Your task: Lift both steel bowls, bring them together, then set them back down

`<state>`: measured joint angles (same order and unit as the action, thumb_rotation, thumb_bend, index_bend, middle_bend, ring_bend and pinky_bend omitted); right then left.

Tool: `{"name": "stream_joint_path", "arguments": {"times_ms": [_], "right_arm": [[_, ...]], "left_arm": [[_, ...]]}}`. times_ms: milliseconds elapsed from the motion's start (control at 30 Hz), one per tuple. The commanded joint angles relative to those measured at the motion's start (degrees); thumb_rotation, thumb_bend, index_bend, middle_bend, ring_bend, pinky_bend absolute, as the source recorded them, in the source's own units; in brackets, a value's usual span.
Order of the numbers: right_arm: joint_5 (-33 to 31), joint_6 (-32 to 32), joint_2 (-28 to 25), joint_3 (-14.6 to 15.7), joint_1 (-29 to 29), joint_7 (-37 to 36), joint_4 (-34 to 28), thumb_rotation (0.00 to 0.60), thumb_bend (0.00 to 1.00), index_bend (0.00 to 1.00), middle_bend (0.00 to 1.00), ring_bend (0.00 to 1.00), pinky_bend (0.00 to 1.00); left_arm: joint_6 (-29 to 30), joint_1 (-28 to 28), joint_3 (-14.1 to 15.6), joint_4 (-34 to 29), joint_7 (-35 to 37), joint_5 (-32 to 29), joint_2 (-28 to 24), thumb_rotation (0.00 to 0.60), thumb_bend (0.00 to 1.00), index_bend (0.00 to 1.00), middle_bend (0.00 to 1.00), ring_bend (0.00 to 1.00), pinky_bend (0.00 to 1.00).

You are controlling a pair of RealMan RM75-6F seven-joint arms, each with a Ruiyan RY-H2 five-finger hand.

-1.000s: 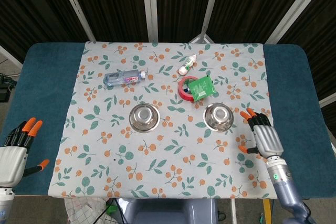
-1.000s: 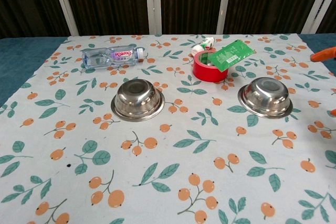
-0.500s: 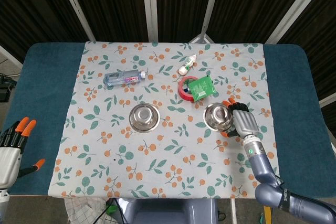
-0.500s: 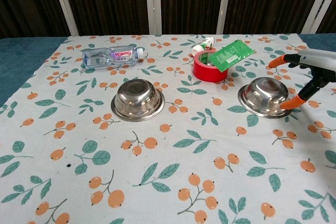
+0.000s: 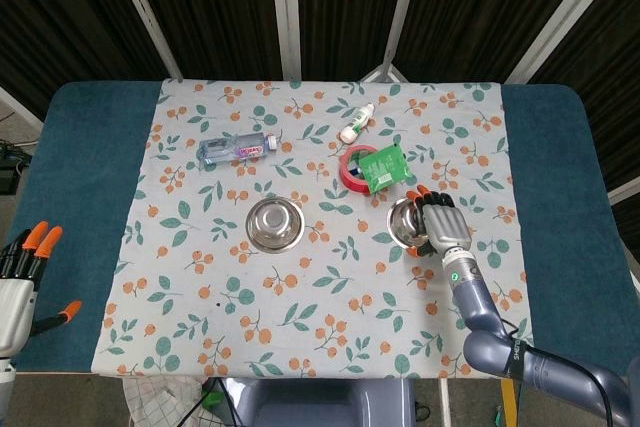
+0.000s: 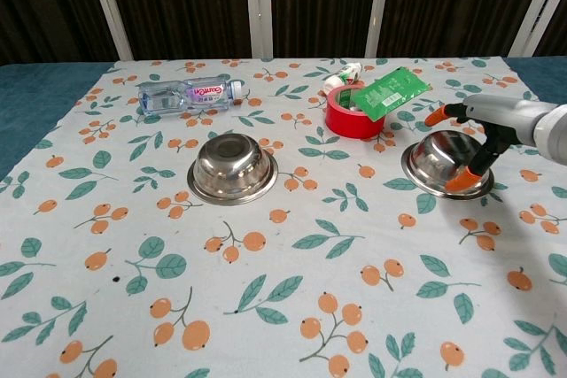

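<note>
Two steel bowls stand on the floral cloth. The left bowl (image 5: 275, 222) (image 6: 232, 167) has nothing near it. Over the right side of the right bowl (image 5: 406, 223) (image 6: 440, 163) hovers my right hand (image 5: 440, 226) (image 6: 496, 127), its orange-tipped fingers spread. One fingertip (image 6: 434, 117) is above the far rim and the thumb tip (image 6: 461, 181) is by the near rim. The bowl still sits flat on the cloth. My left hand (image 5: 22, 282) hovers over the table's left end, fingers apart and empty, and shows only in the head view.
Behind the bowls lie a water bottle (image 5: 236, 149) (image 6: 189, 93), a red tape roll (image 5: 353, 169) (image 6: 353, 117) with a green packet (image 5: 383, 167) (image 6: 385, 92) on it, and a small white bottle (image 5: 357, 124) (image 6: 344, 74). Blue table (image 5: 90, 167) borders the cloth.
My right hand has moved left from beside the cloth's right edge to over the right bowl. The left hand has barely moved. Both bowls stayed put.
</note>
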<state>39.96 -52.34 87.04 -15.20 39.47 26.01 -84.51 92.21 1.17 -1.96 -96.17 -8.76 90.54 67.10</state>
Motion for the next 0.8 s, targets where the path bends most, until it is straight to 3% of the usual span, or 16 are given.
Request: {"name": "stream_joint_path", "arguments": {"times_ms": [33,167,533,800], "right_arm": [[-1.17,0.44,0.67,0.49,0.95,0.64,1.16,0.6,0.04,0.14,0.0,0.12,0.03],[-1.65,0.49,1.17,1.11,1.61,0.79,2.18,0.6,0.04,0.14,0.0,0.14,0.04],[-0.88,0.17,1.4,2.33,2.15,0.08,3.4,0.6,0.03,0.18,0.0,0.25,0.22],[-0.42,0.69,1.61,3.04,2.21,-0.62,4.1,0.6,0.03,0.19,0.02,0.26,0.23]], "left_arm": [[0.06,-0.04,-0.01,-0.03,-0.06,-0.04,0.01,0.6,0.01,0.06,0.0,0.0,0.11],[0.14,-0.11,-0.09,-0.05,-0.14,-0.2,0.05,0.6,0.01,0.06,0.0,0.0,0.11],[0.21,-0.16,-0.14,-0.09,-0.21,-0.29,0.29,0.6,0.01,0.06,0.0,0.0,0.11],[0.25,-0.18,-0.18,-0.13,-0.36,-0.35,0.41,0.6,0.01,0.06,0.0,0.0,0.11]]}}
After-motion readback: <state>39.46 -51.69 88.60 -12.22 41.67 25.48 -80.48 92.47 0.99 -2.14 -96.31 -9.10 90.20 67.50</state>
